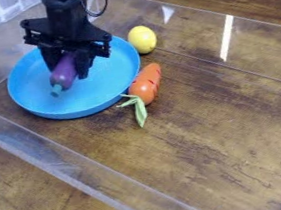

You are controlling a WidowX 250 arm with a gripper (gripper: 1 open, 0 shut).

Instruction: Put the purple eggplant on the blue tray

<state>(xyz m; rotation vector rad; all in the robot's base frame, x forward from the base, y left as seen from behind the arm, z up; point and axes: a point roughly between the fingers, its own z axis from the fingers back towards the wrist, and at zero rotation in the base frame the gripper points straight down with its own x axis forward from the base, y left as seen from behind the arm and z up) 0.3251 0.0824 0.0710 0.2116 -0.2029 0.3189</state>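
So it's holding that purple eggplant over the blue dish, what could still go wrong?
The gripper is shut on the purple eggplant, which hangs tilted over the blue tray. Released like this, the rounded toy might roll, perhaps over the shallow rim. It could also slip early from the grip. The carrot lies right beside the rim, so a nudged tray could push it.

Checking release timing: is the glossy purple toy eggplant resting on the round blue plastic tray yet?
Cannot tell. The purple eggplant hangs in the shut gripper over the blue tray; contact isn't visible.
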